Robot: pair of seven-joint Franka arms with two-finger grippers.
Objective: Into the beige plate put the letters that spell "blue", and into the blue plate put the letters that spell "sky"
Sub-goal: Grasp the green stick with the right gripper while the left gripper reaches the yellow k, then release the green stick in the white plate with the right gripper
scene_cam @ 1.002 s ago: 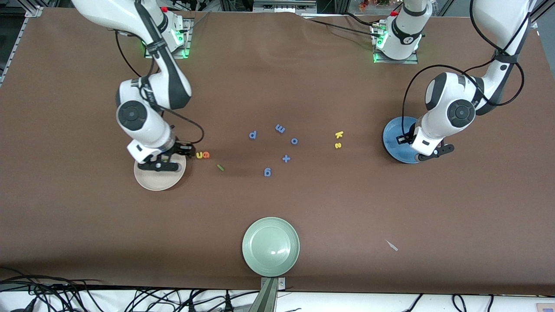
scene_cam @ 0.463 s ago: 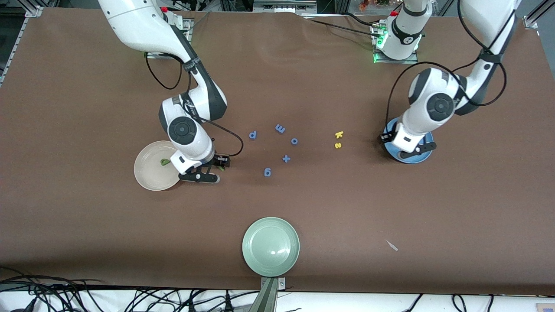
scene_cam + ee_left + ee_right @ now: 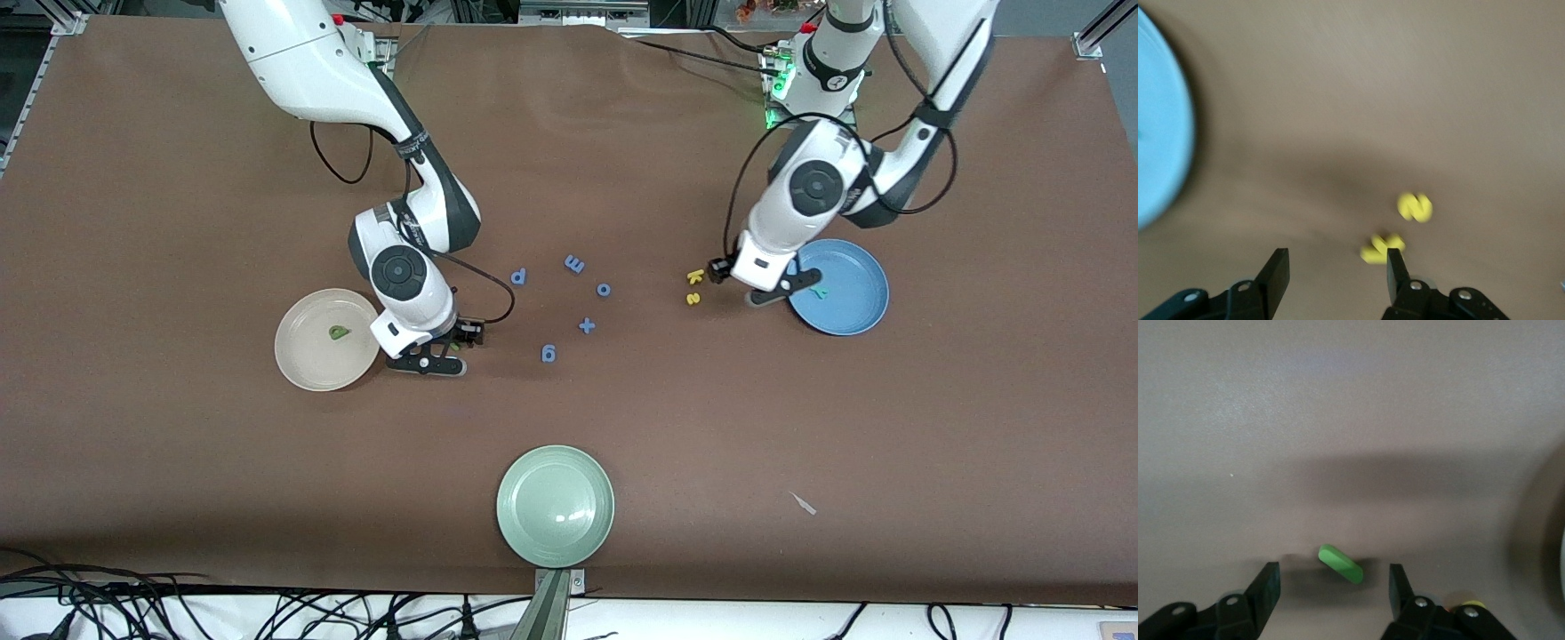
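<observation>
The brown worktop (image 3: pixel 178 178) is seen from the front camera, and clock directions are taken from its middle in that view. Three round plates are set on it. The pale green plate (image 3: pixel 555 507) is placed at 6 o'clock. The beige plate (image 3: pixel 307 369) is placed at 9 o'clock, and the blue plate (image 3: pixel 853 302) at 3 o'clock.

The right hand (image 3: pixel 1335 577) is held low at the 3 o'clock edge of the beige plate. Its fingers are spread apart and nothing is gripped. The dark green l (image 3: pixel 1340 563) is seen lying on the worktop between them, touched by neither. The left hand (image 3: pixel 1335 267) is held over the worktop at the 9 o'clock edge of the blue plate. It is likewise spread open and empty, and the yellow k (image 3: pixel 1381 247) is seen just beside one fingertip.

The olive-green b (image 3: pixel 338 332) is found in the beige plate, and the teal-green y (image 3: pixel 820 291) in the blue plate. The yellow s (image 3: pixel 693 299) is placed just at 6 o'clock of the k.

Around the middle, blue pieces are scattered: a p (image 3: pixel 519 276), an m (image 3: pixel 574 264), an o (image 3: pixel 604 289), a plus sign (image 3: pixel 586 325) and a g (image 3: pixel 548 354). A small pale scrap (image 3: pixel 804 504) is seen at about 4 o'clock.
</observation>
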